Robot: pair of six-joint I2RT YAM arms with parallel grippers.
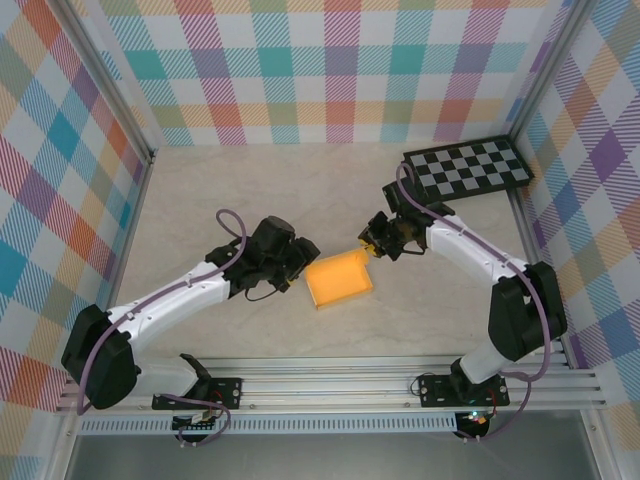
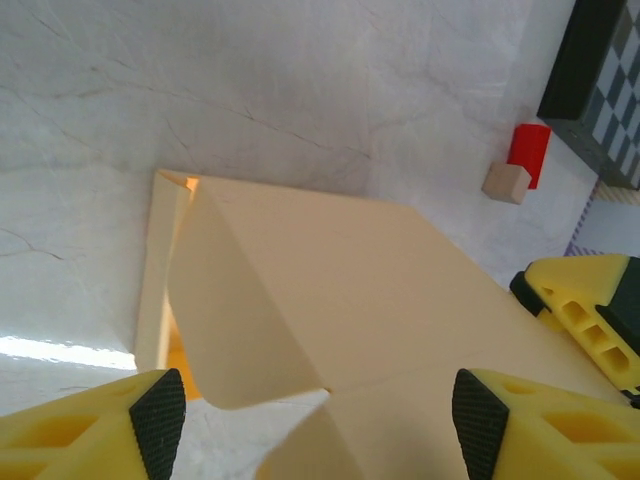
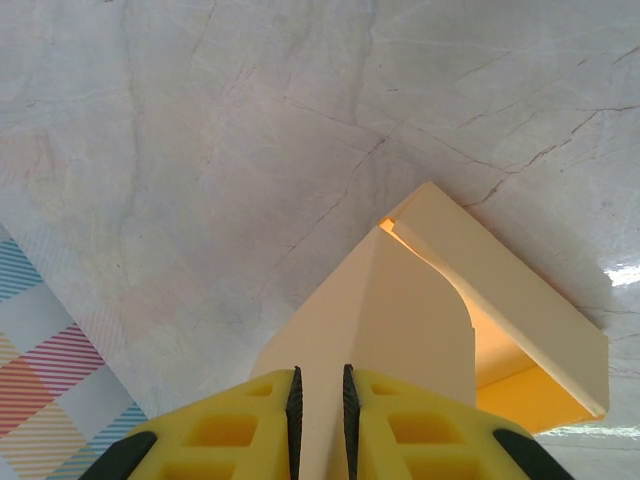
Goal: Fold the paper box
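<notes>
The paper box [image 1: 340, 280] lies mid-table [image 1: 250, 190]. The right claw [image 1: 372, 247] is clenched on a flap at the box's 1 o'clock corner. The left claw [image 1: 300, 263] stands released, spread at the box's 9 o'clock edge.

Colour rundown: the paper box [image 1: 339, 279] is plain tan-yellow, with a deeper orange inside. The table [image 1: 300, 190] is cream marble with thin grey veins. The walls [image 1: 300, 60] are pastel plaid in teal, pink, orange and purple. The checkerboard [image 1: 467, 167] is black and grey. There's a red block [image 2: 528, 153] and a beige cube [image 2: 506, 183]. The left gripper [image 2: 320, 415] and right gripper [image 3: 319, 405] are bright yellow with black pads.
</notes>
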